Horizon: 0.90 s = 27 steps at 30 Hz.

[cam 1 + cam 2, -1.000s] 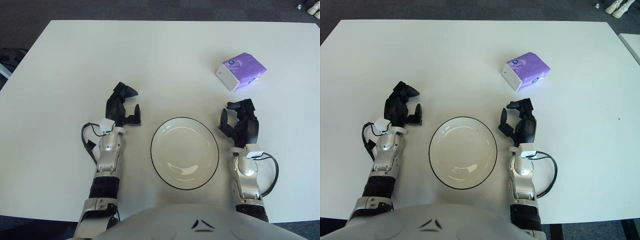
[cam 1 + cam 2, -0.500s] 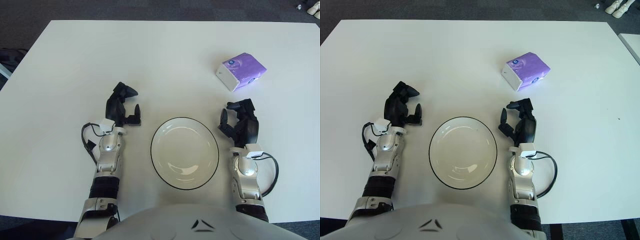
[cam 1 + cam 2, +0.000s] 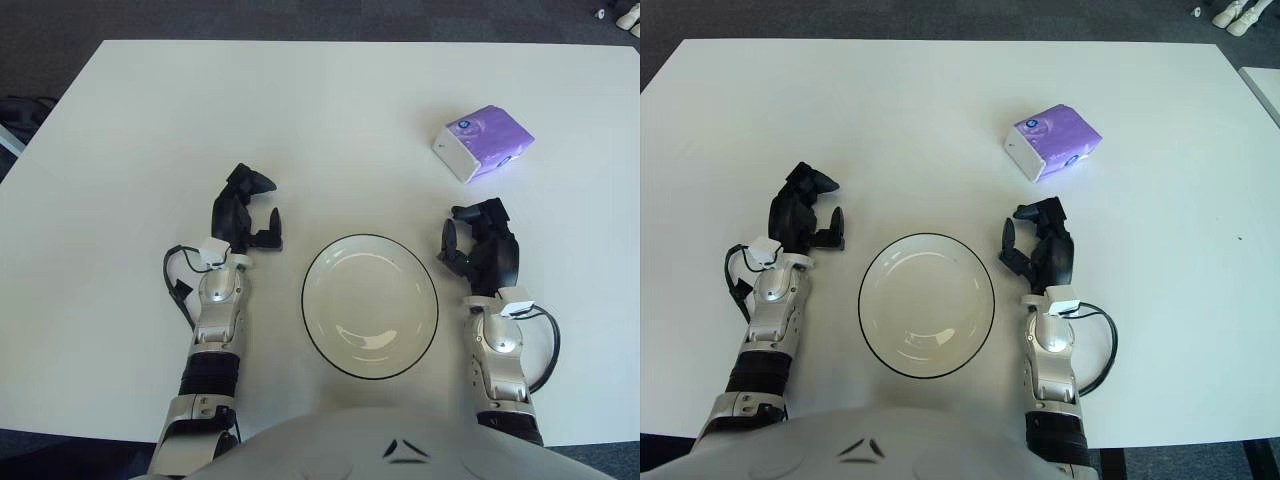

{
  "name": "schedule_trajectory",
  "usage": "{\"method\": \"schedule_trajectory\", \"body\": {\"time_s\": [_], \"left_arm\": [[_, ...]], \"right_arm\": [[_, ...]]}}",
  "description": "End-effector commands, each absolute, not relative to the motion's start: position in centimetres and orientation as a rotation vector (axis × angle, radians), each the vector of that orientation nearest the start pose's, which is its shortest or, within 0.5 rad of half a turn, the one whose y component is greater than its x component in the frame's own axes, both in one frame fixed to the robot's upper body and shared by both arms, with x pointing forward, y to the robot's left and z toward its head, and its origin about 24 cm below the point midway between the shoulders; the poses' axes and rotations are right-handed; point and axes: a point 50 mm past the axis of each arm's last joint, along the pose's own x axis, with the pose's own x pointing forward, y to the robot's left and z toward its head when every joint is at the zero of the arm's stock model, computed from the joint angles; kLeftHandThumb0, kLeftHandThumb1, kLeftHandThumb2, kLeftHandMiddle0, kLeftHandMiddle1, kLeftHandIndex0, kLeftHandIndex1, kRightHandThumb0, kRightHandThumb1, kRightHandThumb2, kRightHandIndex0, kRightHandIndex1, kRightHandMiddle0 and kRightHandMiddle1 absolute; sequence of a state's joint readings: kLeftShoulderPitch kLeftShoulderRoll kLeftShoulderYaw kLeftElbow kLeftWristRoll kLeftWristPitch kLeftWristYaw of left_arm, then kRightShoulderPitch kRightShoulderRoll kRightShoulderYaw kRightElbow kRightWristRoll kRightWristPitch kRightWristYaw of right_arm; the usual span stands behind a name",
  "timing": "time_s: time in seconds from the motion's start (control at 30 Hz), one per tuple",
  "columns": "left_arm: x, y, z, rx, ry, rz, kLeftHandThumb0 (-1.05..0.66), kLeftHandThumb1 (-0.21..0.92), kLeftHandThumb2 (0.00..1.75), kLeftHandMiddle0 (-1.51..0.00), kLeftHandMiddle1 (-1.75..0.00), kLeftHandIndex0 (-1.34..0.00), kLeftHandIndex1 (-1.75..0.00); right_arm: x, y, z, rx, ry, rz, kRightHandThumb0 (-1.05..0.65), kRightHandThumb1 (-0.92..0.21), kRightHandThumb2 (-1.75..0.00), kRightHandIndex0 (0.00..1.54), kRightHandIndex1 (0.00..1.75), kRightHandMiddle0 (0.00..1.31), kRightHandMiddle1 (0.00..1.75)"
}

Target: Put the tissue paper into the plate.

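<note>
Tissue paper [image 3: 481, 143]: purple pack with a white end, lying on the table [image 3: 150, 130], beyond the right hand and well apart from it; not yet touched.
Right hand [image 3: 480, 249]: resting just right of the plate, fingers loosely curled but apart, holding nothing.
Left hand [image 3: 245, 213]: parked just left of the plate, fingers relaxed and parted, holding nothing.
Plate [image 3: 370, 305]: white with a dark rim, bare inside, sitting between the two hands at the near edge of the table.
Step in hand: reach for the pack, judged barely begun.
Best hand: the right, being nearer the pack.
Doing it well: spread the fingers wide before arrival, come down over the pack's middle, close across its shorter sides.
Grip: gentle, since a soft pack likely squashes or slips under a hard pinch.
Carry: lift clear of the table, then cross the rim high enough to avoid nudging the plate.
</note>
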<state>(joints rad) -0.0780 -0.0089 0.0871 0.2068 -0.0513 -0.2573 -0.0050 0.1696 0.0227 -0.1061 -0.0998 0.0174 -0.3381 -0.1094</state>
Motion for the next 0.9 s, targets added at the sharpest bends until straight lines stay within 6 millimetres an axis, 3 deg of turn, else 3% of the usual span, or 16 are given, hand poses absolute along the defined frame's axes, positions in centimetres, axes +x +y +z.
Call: {"method": "schedule_trajectory", "body": {"time_s": [0.0,0.63,0.73,0.83,0.87], "left_arm": [[25.3,16.6,0.7,-0.072,0.018,0.087,-0.01,-0.08,1.74,-0.92,-1.75,-0.71,-1.65],[25.5,16.5,0.6,-0.068,0.017,0.086,-0.01,-0.09,1.74,-0.91,-1.75,-0.73,-1.64],[25.5,16.5,0.6,-0.064,0.018,0.087,-0.01,-0.08,1.75,-0.91,-1.75,-0.72,-1.66],[25.5,16.5,0.6,-0.062,0.018,0.086,-0.01,-0.08,1.75,-0.91,-1.75,-0.71,-1.67],[25.5,16.5,0.6,-0.062,0.017,0.084,-0.01,-0.08,1.75,-0.91,-1.75,-0.71,-1.68]], "right_arm": [[21.2,-19.9,6.9,0.012,-0.284,-0.275,-0.4,-0.6,-0.98,0.69,1.29,0.39,1.75],[22.3,-23.8,13.5,-0.141,-0.508,-0.197,-0.43,-0.48,-1.12,0.7,1.45,0.48,1.75],[22.4,-24.2,14.3,-0.208,-0.561,-0.146,-0.42,-0.5,-1.1,0.66,1.45,0.47,1.75],[22.7,-24.5,15.1,-0.381,-0.609,-0.093,-0.42,-0.52,-1.07,0.56,1.41,0.45,1.75],[22.7,-24.5,15.3,-0.432,-0.621,-0.082,-0.39,-0.65,-0.89,0.45,1.37,0.36,1.75]]}}
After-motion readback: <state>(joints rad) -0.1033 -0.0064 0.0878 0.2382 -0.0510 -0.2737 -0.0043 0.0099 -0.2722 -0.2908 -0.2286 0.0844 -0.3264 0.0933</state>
